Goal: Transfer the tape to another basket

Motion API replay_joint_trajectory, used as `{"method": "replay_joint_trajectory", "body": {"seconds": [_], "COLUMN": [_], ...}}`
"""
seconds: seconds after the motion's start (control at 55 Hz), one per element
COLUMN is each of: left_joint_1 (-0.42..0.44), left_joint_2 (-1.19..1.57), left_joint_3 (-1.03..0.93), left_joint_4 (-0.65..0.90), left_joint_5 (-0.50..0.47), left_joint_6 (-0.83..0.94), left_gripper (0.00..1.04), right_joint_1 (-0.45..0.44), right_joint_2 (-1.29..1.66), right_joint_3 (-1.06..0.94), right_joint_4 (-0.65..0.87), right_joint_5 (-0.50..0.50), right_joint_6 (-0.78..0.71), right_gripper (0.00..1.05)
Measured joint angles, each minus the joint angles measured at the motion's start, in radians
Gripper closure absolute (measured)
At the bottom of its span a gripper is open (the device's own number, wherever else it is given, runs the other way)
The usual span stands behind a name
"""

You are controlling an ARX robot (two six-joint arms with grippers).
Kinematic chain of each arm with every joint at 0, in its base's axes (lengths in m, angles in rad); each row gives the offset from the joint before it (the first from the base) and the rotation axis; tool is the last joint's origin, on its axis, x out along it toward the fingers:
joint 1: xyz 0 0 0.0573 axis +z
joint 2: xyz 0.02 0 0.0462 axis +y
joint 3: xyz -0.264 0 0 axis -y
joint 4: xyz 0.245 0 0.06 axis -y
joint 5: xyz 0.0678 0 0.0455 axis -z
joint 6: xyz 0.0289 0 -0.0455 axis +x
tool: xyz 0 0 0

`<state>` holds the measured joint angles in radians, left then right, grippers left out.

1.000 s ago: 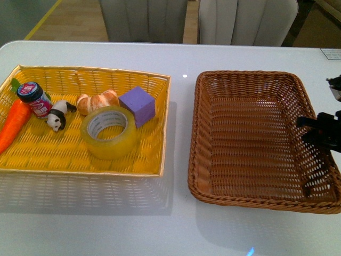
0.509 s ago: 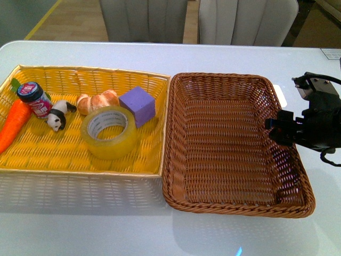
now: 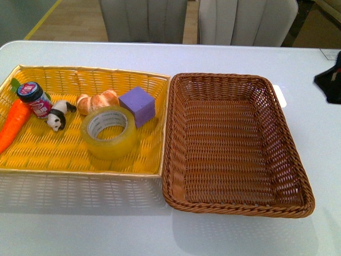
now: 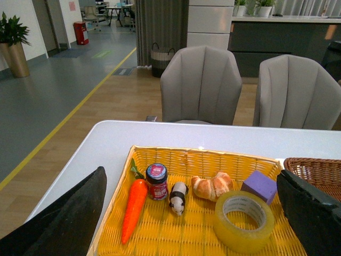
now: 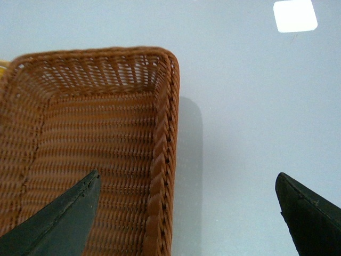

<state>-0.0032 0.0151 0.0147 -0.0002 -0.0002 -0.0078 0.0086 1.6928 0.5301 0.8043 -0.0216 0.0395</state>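
The tape point(image 3: 110, 131), a yellowish translucent roll with a white core, lies flat in the bright yellow tray point(image 3: 69, 160) near its front right. It also shows in the left wrist view point(image 4: 243, 221). The dark brown wicker basket point(image 3: 176, 96) stands empty against the tray's right side; its rim shows in the right wrist view point(image 5: 162, 160). My left gripper point(image 4: 192, 213) is open, above the tray's near side, apart from the tape. My right gripper point(image 5: 186, 213) is open, raised clear of the basket's right rim; only a dark part of that arm point(image 3: 329, 82) shows at the front view's right edge.
In the yellow tray lie a carrot point(image 3: 13, 124), a small jar point(image 3: 34, 99), a panda figure point(image 3: 57, 116), a croissant point(image 3: 97, 101) and a purple cube point(image 3: 138, 105) beside the tape. Two grey chairs point(image 3: 248, 21) stand behind the white table point(image 3: 240, 56).
The brown basket has slid left until it touches the yellow tray. My right gripper has risen and let go of the basket's rim.
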Motion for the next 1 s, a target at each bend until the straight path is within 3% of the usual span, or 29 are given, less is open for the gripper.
{"method": "replay_joint_trajectory", "body": {"seconds": [0.091, 0.182, 0.527, 1.0], "left_joint_1": [0.000, 0.000, 0.000, 0.000], "left_joint_2": [0.000, 0.000, 0.000, 0.000], "left_joint_3": [0.000, 0.000, 0.000, 0.000], "left_joint_4": [0.000, 0.000, 0.000, 0.000], "left_joint_5": [0.000, 0.000, 0.000, 0.000], "left_joint_6": [0.000, 0.000, 0.000, 0.000], "left_gripper": [0.09, 0.09, 0.09, 0.09], "right_joint_1": [-0.007, -0.007, -0.009, -0.009], "right_joint_2": [-0.026, -0.091, -0.407, -0.796], "right_joint_3": [-0.129, -0.204, -0.360, -0.493], "right_joint_4": [0.311, 0.447, 0.301, 0.039], "right_joint_5": [0.019, 0.019, 0.022, 0.022], "right_joint_6": [-0.015, -0.023, -0.033, -0.036], "right_gripper": [0.32, 0.47, 1.03, 1.03]}}
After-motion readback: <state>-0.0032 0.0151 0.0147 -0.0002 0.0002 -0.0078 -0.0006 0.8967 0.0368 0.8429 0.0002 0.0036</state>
